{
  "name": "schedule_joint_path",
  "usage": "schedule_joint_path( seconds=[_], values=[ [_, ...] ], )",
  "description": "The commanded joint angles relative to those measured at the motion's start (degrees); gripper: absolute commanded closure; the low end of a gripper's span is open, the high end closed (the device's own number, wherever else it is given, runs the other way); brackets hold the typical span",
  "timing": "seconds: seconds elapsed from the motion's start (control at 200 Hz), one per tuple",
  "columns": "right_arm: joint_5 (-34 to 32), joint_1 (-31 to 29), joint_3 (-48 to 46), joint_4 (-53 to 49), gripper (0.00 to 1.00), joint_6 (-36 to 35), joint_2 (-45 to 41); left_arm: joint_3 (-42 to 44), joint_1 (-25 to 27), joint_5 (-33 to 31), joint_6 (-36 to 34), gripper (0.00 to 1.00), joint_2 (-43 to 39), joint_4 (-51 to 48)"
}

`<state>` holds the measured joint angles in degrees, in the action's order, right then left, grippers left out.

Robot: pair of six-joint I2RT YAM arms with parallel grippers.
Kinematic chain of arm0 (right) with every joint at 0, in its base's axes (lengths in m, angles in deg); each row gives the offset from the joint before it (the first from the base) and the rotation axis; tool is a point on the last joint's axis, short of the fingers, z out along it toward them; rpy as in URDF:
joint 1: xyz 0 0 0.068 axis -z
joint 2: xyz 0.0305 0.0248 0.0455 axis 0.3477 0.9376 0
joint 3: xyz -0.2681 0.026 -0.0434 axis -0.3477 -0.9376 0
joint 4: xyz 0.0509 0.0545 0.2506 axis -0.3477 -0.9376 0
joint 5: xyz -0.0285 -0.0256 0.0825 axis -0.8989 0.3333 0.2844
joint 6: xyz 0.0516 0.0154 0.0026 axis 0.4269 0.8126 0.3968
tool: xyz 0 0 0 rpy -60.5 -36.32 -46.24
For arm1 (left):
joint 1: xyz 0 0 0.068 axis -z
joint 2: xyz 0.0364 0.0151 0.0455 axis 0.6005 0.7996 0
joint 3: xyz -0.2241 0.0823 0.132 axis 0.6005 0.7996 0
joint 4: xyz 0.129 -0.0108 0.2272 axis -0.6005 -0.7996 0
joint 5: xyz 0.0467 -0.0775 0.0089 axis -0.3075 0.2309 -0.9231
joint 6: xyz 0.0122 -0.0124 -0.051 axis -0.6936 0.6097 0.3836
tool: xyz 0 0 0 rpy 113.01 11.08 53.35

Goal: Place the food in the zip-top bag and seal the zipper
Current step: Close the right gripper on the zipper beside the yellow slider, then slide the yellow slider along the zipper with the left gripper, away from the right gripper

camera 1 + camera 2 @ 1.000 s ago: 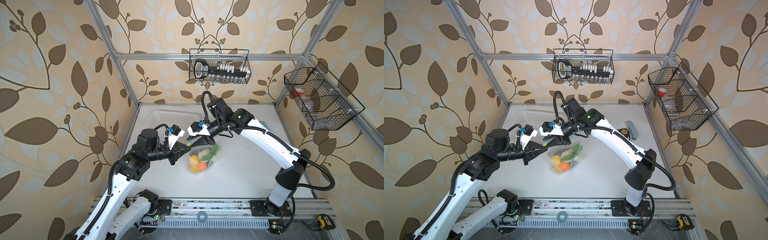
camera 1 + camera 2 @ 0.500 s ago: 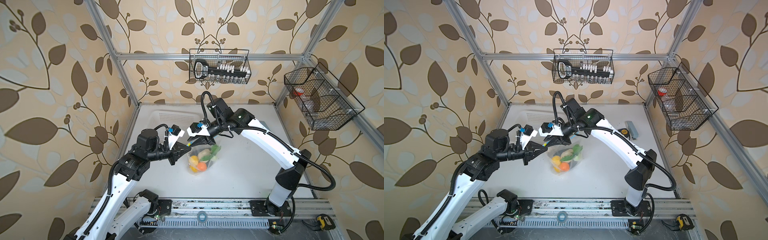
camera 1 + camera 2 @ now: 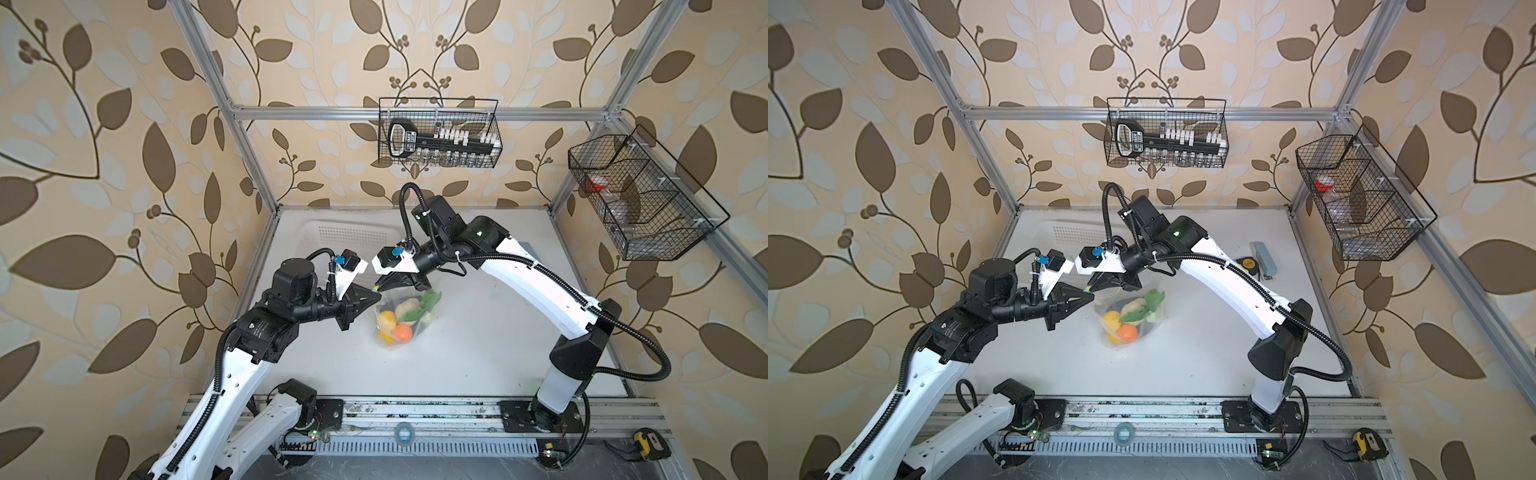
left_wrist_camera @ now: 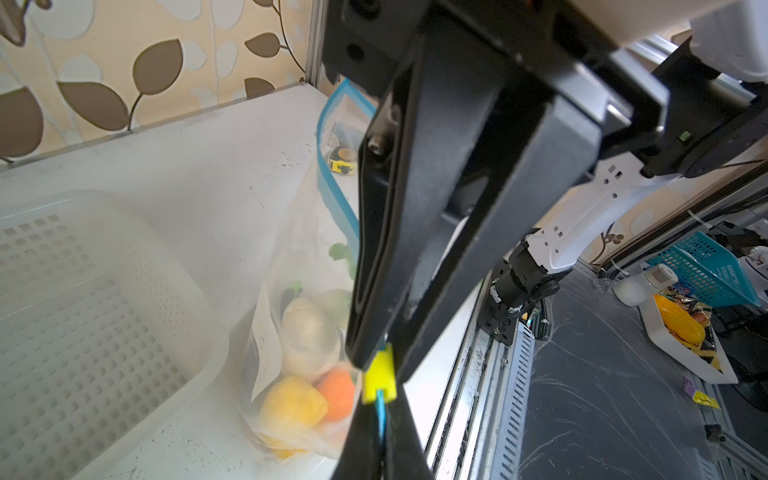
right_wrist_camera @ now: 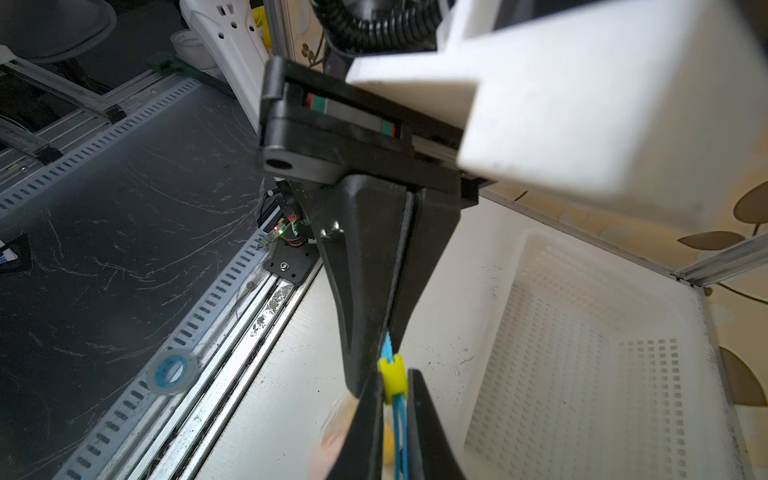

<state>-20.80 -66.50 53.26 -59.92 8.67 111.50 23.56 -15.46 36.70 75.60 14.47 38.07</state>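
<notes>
Both top views are bright and even, with faint shadows on the bench (image 3: 478, 357). The right wrist view blurs the food (image 4: 305, 332) on the bench.

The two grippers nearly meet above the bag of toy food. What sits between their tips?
A small yellow slider on the blue zipper sits between the left gripper and the right gripper. Both wrist views show it clearly.

1. Near the middle of the table (image 3: 478, 353): zip-top bag (image 3: 409, 320), food (image 3: 402, 332) inside.
2. At the far left corner: basket (image 3: 353, 235), behind the bag.
3. At the bag's far left corner, on the zipper (image 4: 338, 199): left hand (image 3: 375, 296) and right hand (image 3: 379, 287), tip to tip.
4. Toward the right edge, far half: tape measure (image 3: 1246, 263) just beside a small block (image 3: 1264, 259).
</notes>
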Motion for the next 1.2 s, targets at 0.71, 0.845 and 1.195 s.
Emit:
schedule_joint_path(
  seconds=[0.71, 0.845, 1.195],
  values=[
    [-10.59, 1.31, 1.23, -2.40, 0.97, 0.79, -2.48, -2.05, 0.52, -0.70, -0.40, 1.00, -2.98, 3.42],
    [-11.30, 1.83, 1.15, -2.95, 0.97, 0.61, -2.91, -1.89, 0.52, -1.76, -0.62, 1.00, -3.55, 3.10],
    [-12.93, 3.85, -0.77, -2.68, 0.96, 1.04, -4.75, -1.70, 0.52, -3.66, -1.35, 1.00, -4.54, 2.04]
  ],
)
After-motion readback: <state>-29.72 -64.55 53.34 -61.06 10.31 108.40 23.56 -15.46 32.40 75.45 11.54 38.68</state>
